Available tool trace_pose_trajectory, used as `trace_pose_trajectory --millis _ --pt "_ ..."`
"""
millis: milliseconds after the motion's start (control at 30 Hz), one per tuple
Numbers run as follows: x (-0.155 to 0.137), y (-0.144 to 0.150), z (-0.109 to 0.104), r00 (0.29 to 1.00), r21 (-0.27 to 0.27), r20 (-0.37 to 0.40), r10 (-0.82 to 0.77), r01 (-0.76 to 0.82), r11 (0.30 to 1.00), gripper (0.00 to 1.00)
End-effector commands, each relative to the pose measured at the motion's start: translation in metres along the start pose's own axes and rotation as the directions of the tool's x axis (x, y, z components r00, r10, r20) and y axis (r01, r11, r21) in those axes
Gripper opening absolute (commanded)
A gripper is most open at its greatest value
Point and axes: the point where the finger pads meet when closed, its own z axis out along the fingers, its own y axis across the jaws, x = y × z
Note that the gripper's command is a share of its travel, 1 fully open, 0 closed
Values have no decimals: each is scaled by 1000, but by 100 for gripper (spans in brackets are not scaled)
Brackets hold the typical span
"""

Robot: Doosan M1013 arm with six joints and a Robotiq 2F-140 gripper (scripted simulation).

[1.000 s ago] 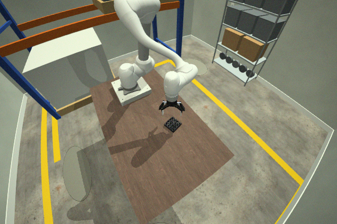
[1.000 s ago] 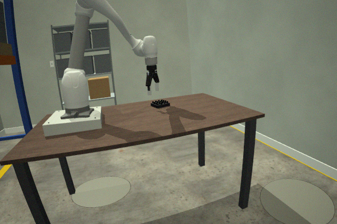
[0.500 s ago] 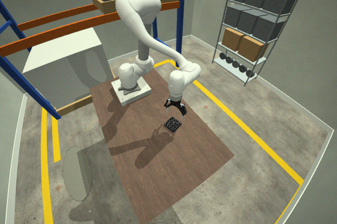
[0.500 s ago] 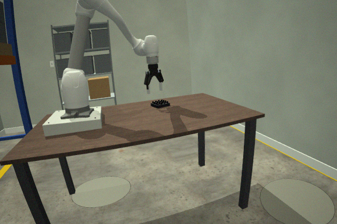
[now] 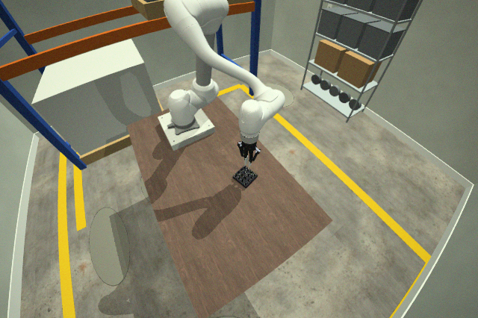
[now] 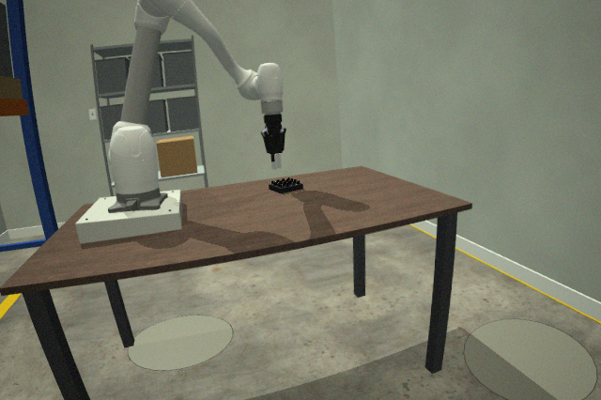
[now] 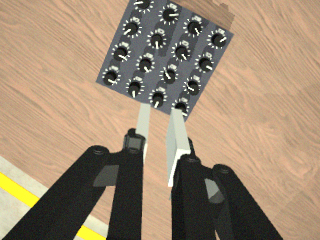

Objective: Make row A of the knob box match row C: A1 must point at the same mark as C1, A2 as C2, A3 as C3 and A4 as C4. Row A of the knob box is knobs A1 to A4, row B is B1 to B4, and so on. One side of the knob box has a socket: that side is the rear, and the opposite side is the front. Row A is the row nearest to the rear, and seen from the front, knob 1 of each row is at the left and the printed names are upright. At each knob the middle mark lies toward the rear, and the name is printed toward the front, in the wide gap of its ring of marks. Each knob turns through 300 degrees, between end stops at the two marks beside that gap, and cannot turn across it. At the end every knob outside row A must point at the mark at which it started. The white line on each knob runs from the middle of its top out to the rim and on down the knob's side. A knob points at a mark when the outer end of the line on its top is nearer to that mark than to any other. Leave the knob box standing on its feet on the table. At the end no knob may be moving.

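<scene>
The knob box [image 5: 245, 175] [image 6: 285, 185] [image 7: 167, 50] is a small dark square box with four rows of black knobs, each with a white line. It stands flat on the brown wooden table [image 5: 231, 248] [image 6: 388, 196] [image 7: 54, 40]. In the wrist view it lies turned at an angle; the printed names are too small to read. My gripper [image 5: 247, 163] [image 6: 275, 161] [image 7: 158, 121] hangs in the air above the near edge of the box and points straight down. Its fingers are drawn close together with a narrow gap and nothing between them. It touches no knob.
The arm's white base block [image 5: 185, 129] [image 6: 128, 221] stands at the table's far end. A grey shelf rack [image 5: 358, 36] with bins and cartons stands by the wall. The table edge and a yellow floor line [image 7: 40, 200] show in the wrist view.
</scene>
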Motion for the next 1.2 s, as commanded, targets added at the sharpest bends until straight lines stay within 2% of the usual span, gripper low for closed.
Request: trace_pose_trajectory --millis 0,833,1167 --pt "0 0 0 1000 0 0 0 0 1000 12" --pt "0 0 1 1000 0 0 0 0 1000 12" --pt "0 0 7 1000 0 0 2 -2 1000 12"
